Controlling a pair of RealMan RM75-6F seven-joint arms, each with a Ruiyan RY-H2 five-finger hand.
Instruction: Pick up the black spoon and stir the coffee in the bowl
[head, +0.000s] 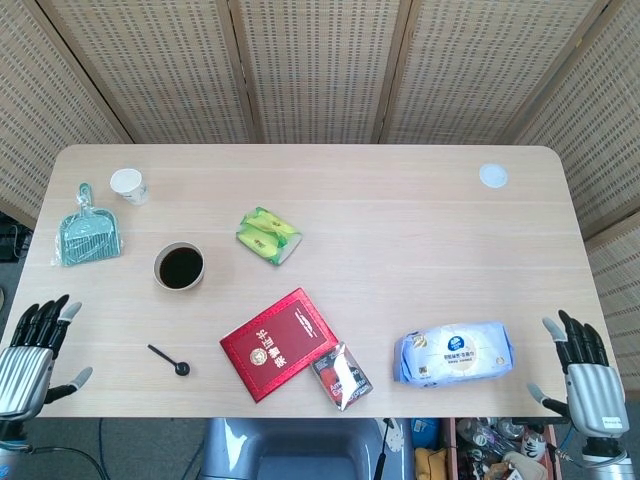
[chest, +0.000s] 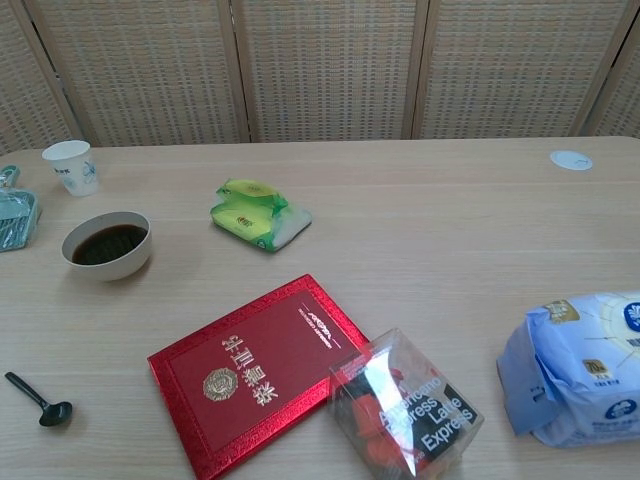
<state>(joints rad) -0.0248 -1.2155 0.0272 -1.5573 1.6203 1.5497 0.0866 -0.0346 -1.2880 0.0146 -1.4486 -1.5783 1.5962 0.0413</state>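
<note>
A small black spoon (head: 169, 360) (chest: 38, 399) lies flat on the table near the front left, bowl end toward the right. A white bowl of dark coffee (head: 179, 267) (chest: 107, 244) stands behind it. My left hand (head: 30, 352) hovers at the table's front left corner, left of the spoon, fingers spread and holding nothing. At the front right corner my right hand (head: 582, 367) is also spread and empty. Neither hand shows in the chest view.
A red booklet (head: 279, 343) lies right of the spoon, with a clear coffee-sachet box (head: 341, 376) beside it. A green snack pack (head: 268, 235), a paper cup (head: 129, 185), a teal dustpan set (head: 89, 236), a blue-white bag (head: 455, 352) and a white lid (head: 493, 176) also sit on the table.
</note>
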